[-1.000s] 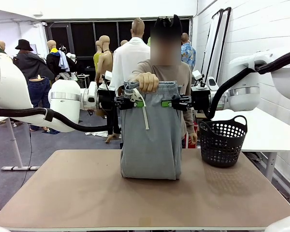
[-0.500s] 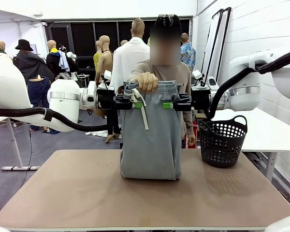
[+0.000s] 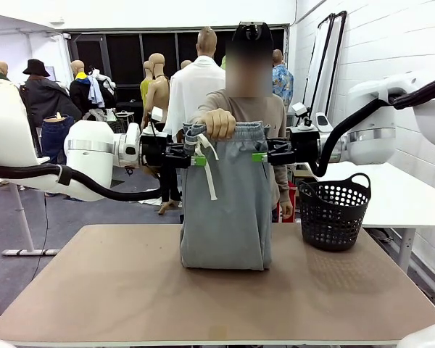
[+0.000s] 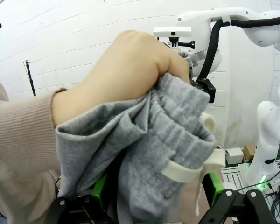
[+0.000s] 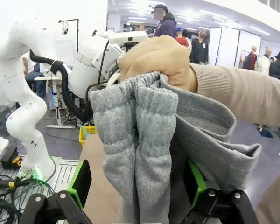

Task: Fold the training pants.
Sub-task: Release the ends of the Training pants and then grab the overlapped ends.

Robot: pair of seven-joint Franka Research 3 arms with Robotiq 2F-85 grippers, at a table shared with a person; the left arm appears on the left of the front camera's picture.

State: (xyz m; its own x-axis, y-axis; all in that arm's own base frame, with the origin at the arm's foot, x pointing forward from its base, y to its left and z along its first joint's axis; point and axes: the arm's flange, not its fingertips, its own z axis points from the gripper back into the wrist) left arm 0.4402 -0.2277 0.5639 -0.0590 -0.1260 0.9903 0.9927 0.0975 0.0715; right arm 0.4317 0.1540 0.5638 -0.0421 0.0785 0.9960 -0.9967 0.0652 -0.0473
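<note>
The left pincer (image 3: 200, 159) and the right pincer (image 3: 257, 156) stand with fingers apart at either edge of the waistband (image 3: 250, 131). Cloth lies loose between the green pads, apparently unclamped. The training pants (image 3: 225, 210) hang from the person's hand (image 3: 220, 123), which bunches the waistband top. Their doubled lower end rests on the bench (image 3: 116, 297). Expect light, limp jersey that sags and holds no shape (the white drawstring (image 3: 212, 176) dangles free and may snag). Take hold at the thick elastic corners. The bench is flat and matt, with a black basket (image 3: 333, 214) near its far right corner, well apart.
</note>
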